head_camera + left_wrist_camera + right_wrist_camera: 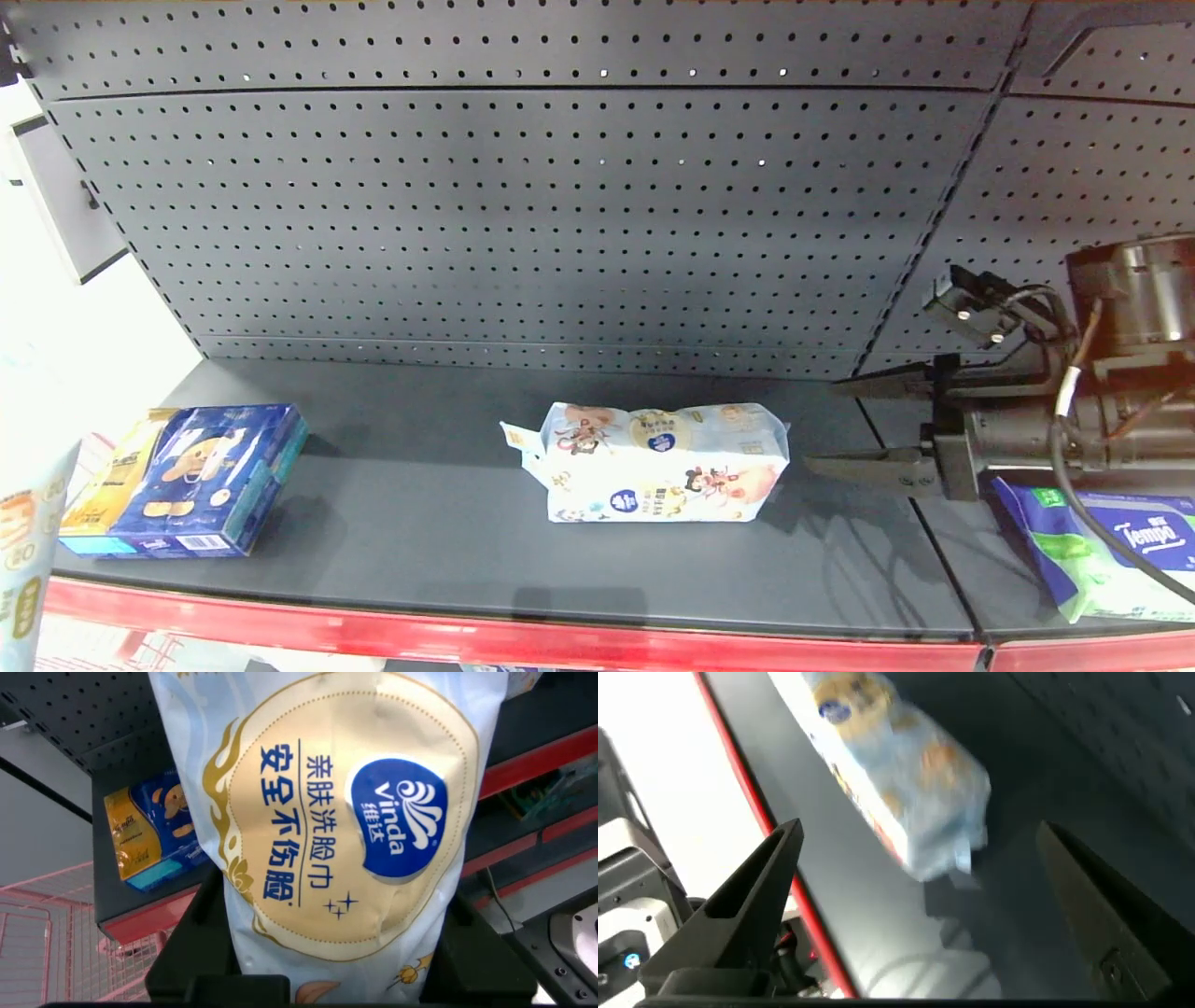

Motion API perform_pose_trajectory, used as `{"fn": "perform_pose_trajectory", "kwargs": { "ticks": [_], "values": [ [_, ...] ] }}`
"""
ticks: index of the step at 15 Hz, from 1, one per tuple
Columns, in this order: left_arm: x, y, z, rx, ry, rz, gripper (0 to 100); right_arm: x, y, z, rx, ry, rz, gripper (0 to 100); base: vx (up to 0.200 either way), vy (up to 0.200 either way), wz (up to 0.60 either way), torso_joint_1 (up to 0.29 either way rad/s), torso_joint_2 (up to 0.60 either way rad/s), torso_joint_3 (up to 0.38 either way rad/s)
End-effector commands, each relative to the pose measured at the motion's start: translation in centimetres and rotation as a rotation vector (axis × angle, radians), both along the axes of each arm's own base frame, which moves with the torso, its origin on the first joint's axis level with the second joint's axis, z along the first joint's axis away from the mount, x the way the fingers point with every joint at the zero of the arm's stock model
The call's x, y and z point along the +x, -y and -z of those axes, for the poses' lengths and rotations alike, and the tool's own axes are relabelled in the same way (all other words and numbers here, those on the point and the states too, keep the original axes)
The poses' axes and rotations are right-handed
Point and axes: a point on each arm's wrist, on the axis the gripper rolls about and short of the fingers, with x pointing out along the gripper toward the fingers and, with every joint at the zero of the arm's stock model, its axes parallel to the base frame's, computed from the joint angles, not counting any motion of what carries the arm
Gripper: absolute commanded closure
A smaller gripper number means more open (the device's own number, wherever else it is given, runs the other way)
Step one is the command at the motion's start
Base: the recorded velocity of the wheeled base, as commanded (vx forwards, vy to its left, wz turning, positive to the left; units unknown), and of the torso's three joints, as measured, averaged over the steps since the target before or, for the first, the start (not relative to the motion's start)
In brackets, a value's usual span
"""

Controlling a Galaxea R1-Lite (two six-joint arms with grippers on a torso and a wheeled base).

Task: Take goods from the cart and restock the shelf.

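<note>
Tissue pack (665, 462) on shelf (420, 532), right jaws spread beside, left jaws gripping second pack (346, 831)

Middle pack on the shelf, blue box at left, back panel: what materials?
Middle pack: soft plastic film, glossy, likely; crimped end seal, wrinkles.
Blue box: printed cardboard, apparently; sharp flat faces, edges.
Back panel: painted metal pegboard, matte grey, probably; regular punched holes.

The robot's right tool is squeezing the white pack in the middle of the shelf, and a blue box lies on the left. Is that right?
Not quite. The right tool is not squeezing the white pack: the head view shows it open, off to the pack's right, with nothing between its fingers. The pack does lie in the middle of the shelf, and the blue box is on the left.
</note>
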Motion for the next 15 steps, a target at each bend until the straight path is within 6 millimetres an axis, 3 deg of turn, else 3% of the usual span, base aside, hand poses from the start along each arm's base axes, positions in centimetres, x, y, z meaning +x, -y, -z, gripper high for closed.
{"fn": "perform_pose_trajectory", "kwargs": {
  "ticks": [1,9,15],
  "values": [
    [-0.5,-0.2,0.1,-0.007,0.021,-0.003,100,2.6,-0.8,1.7,-0.007,-0.049,-0.038,0,0.000,0.000,0.00,0.000,0.00,0.000],
    [-0.4,-0.1,0.1,-0.003,0.017,-0.006,100,3.2,-1.8,2.4,-0.043,0.007,-0.144,0,0.000,0.000,0.00,0.000,0.00,0.000],
    [-0.5,-0.2,0.1,-0.005,0.023,-0.007,100,5.0,-2.4,3.8,-0.090,0.037,-0.187,0,0.000,0.000,0.00,0.000,0.00,0.000]
  ]
}}
